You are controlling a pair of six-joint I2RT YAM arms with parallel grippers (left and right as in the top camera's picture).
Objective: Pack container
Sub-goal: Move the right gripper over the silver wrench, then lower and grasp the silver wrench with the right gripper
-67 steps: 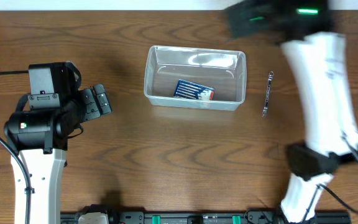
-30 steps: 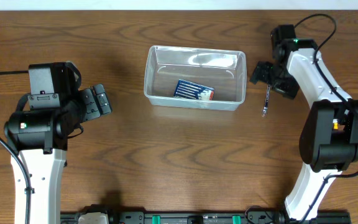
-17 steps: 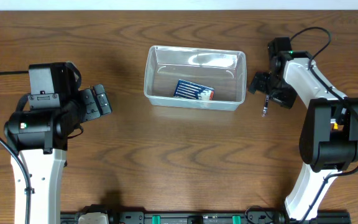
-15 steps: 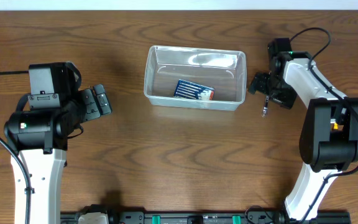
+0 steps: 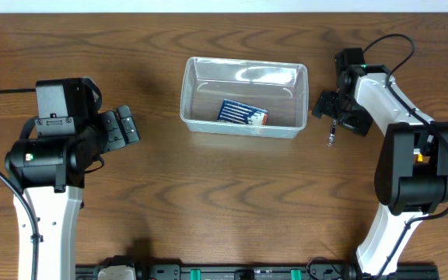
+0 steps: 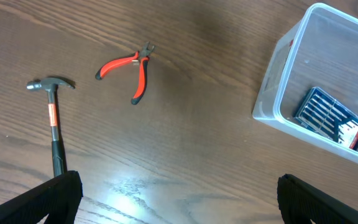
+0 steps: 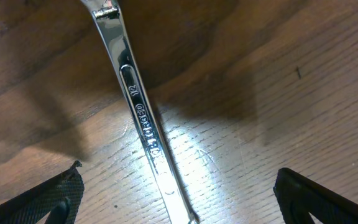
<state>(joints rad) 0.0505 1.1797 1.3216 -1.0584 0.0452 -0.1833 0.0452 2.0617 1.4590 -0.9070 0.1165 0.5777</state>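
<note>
The clear plastic container (image 5: 243,97) stands at the table's back middle with a blue packet of small tools (image 5: 243,113) inside; both show in the left wrist view (image 6: 278,93), (image 6: 330,116). A shiny metal wrench (image 5: 333,128) lies flat on the wood just right of the container. My right gripper (image 5: 332,107) is open, low over the wrench, with the wrench (image 7: 143,121) lying between its fingertips (image 7: 178,199), untouched by them. My left gripper (image 5: 123,127) is open and empty, held over the left of the table (image 6: 178,198).
In the left wrist view, red-handled pliers (image 6: 131,70) and a small hammer (image 6: 54,124) lie on the wood left of the container. They are hidden under the left arm in the overhead view.
My right arm moved in from the back and came down over the wrench, then settled. The left arm, container and packet have not moved.
</note>
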